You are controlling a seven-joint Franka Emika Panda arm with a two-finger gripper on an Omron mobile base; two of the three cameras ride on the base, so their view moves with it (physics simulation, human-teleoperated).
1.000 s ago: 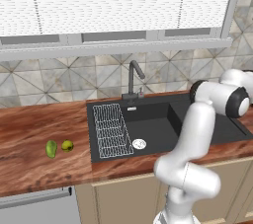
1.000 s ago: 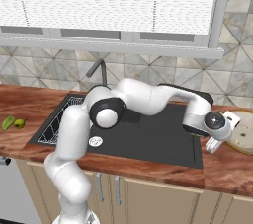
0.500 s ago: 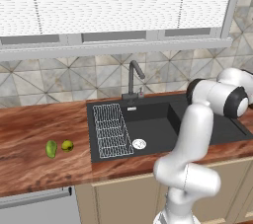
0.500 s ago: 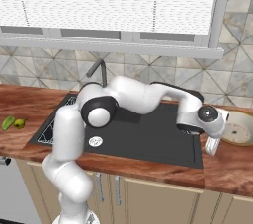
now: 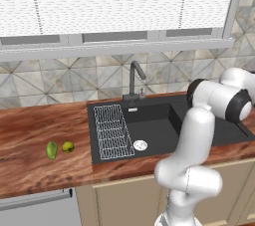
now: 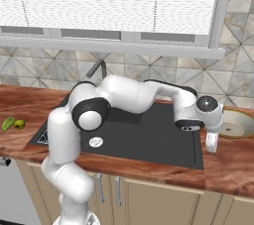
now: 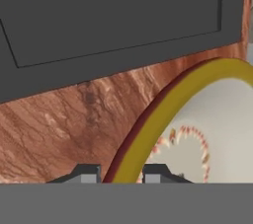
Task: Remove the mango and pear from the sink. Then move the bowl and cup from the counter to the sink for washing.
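The gripper (image 7: pixel 118 171) was seen clenched on the rim of the bowl (image 7: pixel 197 134): in the hand view one dark finger tip (image 7: pixel 86 172) stood on the outer side of the yellowish rim and the other on the inner side, with the rim passing between them. The inside of the bowl was pale, with a ring of small reddish marks. Whether the bowl rested on the wood or was lifted above it could not be told.

In the right base view the gripper (image 6: pixel 212 141) was pointed downward at the near left edge of the bowl (image 6: pixel 237 124), which was held just beside the right edge of the sink (image 6: pixel 149 142). The arm was stretched from the lower left across the black basin to that place.

In the left base view the sink (image 5: pixel 154 125) was seen set into the counter (image 5: pixel 30 135), with the white wire rack (image 5: pixel 113 131) laid over its left part and a round drain (image 5: pixel 140 145) near the rack. The dark faucet (image 5: pixel 134 80) was standing behind the basin, against the tiled wall (image 5: pixel 60 83). Two green fruits were lying on the wood well to the left of the sink, close to each other: a longer one (image 5: pixel 51 150) and a smaller round one (image 5: pixel 67 147). White window blinds (image 5: pixel 124 1) were hung above the wall.
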